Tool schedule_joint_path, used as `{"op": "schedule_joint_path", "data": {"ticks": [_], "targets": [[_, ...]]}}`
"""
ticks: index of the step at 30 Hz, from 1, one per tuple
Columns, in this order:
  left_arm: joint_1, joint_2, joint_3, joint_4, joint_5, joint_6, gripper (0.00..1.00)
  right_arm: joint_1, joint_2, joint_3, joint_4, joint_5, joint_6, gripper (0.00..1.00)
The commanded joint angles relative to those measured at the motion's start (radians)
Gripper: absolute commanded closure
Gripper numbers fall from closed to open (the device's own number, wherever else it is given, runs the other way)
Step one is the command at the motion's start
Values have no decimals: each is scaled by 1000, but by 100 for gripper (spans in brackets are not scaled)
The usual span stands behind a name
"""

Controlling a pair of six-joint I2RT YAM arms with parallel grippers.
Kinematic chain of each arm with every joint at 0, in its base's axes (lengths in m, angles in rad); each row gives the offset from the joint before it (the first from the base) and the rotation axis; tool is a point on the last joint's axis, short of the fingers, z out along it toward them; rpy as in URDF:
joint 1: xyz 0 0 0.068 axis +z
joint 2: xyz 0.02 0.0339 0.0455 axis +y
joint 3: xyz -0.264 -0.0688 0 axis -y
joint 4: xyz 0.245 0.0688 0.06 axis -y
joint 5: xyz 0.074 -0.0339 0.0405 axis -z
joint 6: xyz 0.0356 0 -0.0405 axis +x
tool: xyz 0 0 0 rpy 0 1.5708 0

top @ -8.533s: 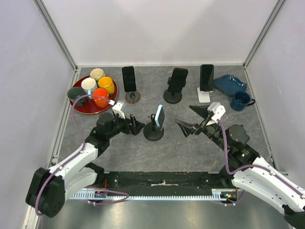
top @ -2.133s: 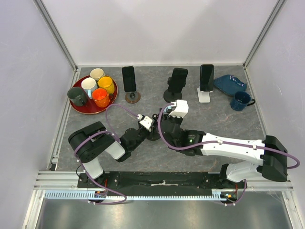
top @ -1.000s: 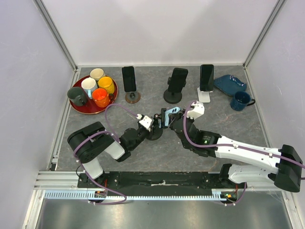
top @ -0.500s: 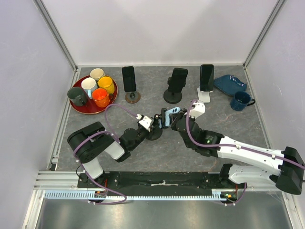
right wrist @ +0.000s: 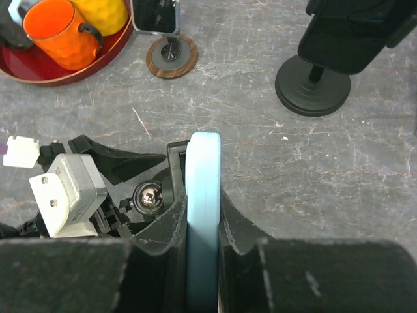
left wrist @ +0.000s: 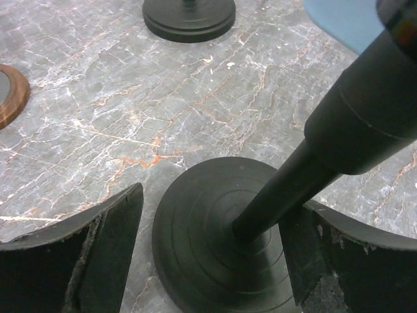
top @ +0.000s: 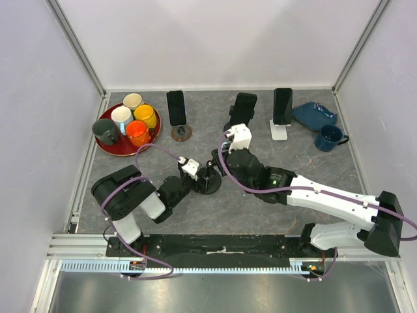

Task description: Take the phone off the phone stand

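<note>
The phone (right wrist: 202, 215) has a light blue case and shows edge-on in the right wrist view, pinched between the fingers of my right gripper (right wrist: 202, 225), which is shut on it. Just left of it is the black cradle of the phone stand (right wrist: 171, 160); whether the phone still sits in it I cannot tell. From above, my right gripper (top: 219, 165) covers the stand's top and hides the phone. My left gripper (left wrist: 221, 261) is open, low on the table, with one finger on each side of the stand's round black base (left wrist: 208, 248). A corner of the phone (left wrist: 339, 19) shows above the post.
A red tray (top: 104, 145) of several cups stands at the back left. Three other phones stand on stands along the back (top: 176, 107) (top: 244, 107) (top: 282, 104). A blue cloth cap or pouch and a blue mug (top: 329, 137) are at the back right.
My left gripper has opened around the stand's base. My right wrist has swung left and back over the stand, still gripping the phone.
</note>
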Motion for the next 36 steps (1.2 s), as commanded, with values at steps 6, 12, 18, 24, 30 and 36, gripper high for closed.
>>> {"op": "schedule_joint_path", "data": {"ticks": [6, 12, 18, 24, 30, 36], "targets": [[24, -48, -32, 208, 111, 39, 14, -1, 6, 123, 18, -55, -170, 100], [22, -88, -29, 210, 232, 39, 20, -7, 36, 129, 16, -96, -171, 100], [18, -128, -21, 212, 262, 39, 29, -9, 64, 129, 6, -119, -161, 100], [18, -148, -15, 210, 254, 65, 31, -11, 99, 142, -13, -150, -156, 100], [18, -149, 13, 187, 240, 82, 34, -9, 131, 174, -51, -182, -165, 100], [16, -159, 25, 164, 208, 85, 38, -9, 148, 189, -94, -202, -187, 100]]}}
